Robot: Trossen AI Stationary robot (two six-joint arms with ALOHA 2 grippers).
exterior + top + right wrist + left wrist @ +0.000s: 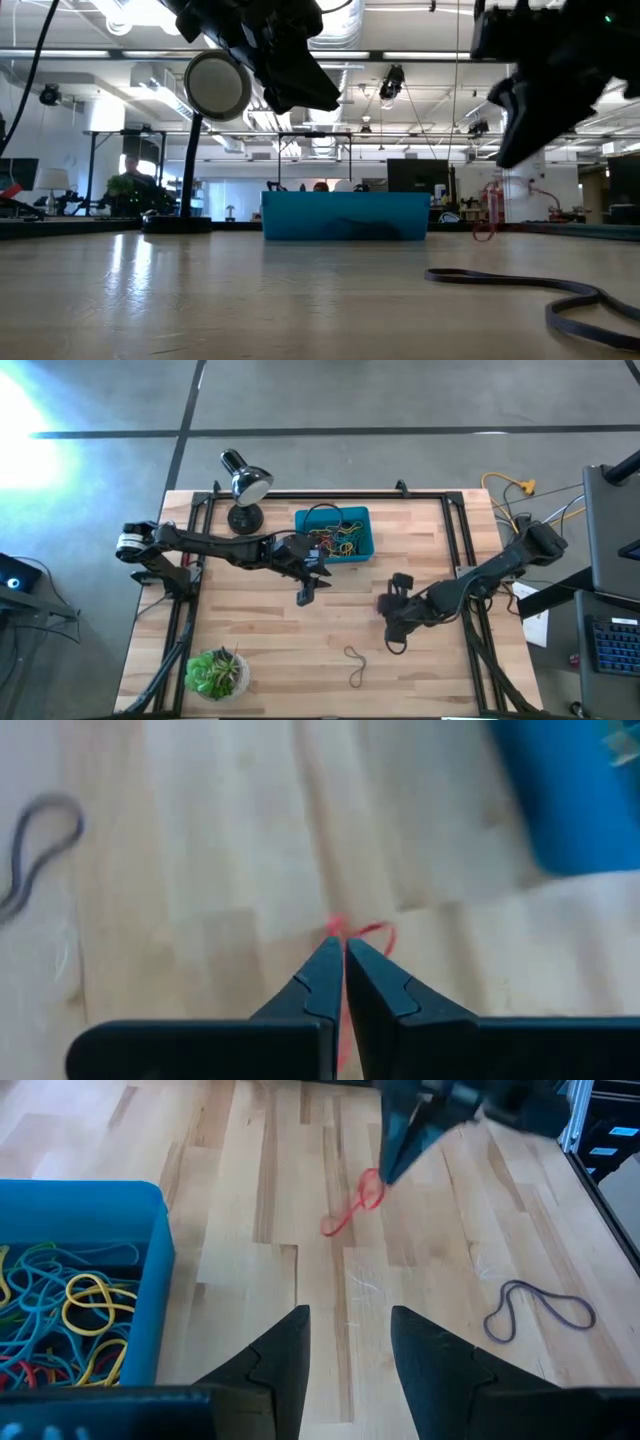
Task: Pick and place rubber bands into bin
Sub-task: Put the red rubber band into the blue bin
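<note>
While the right gripper (344, 955) pinches a thin red rubber band (352, 1207) with its jaws fully closed, lifted above the wooden table (420, 660) well apart from the shallow teal-blue plastic bin (357, 550), the left gripper (347, 1342) hovers just beside that bin, jaws partly open and empty. Many coloured bands (70, 1305) lie inside the bin. A dark band (357, 665) lies farther off on the table.

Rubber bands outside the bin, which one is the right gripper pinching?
The red rubber band, caught in the shut right gripper. The dark band lies untouched on the table.
</note>
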